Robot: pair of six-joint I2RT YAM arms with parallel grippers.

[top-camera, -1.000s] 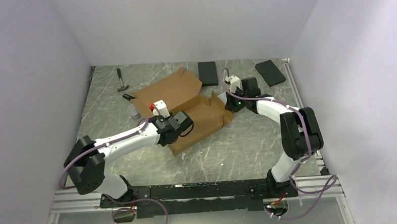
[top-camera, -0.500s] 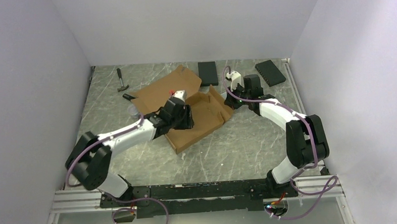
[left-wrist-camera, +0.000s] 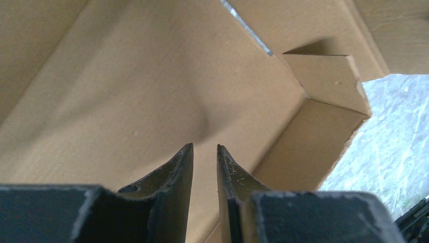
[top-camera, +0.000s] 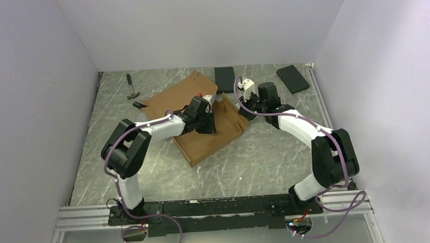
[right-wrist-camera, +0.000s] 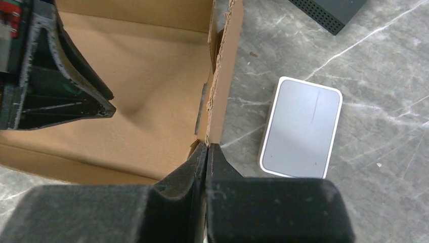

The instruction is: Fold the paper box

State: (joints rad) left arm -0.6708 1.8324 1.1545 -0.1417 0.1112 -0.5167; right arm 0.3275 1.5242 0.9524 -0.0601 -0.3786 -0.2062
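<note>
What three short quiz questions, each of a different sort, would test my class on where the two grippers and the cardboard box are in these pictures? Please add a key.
1. True or false: the right gripper is shut on the edge of a side wall of the paper box.
2. Where is the left gripper?
A. inside the box, fingertips slightly apart with nothing between them
B. outside the box, holding a flap
C. raised well above the box
3. Fill in the missing word: the white case lies ___ the box, on the table.

Key: 1 true; 2 A; 3 outside
</note>
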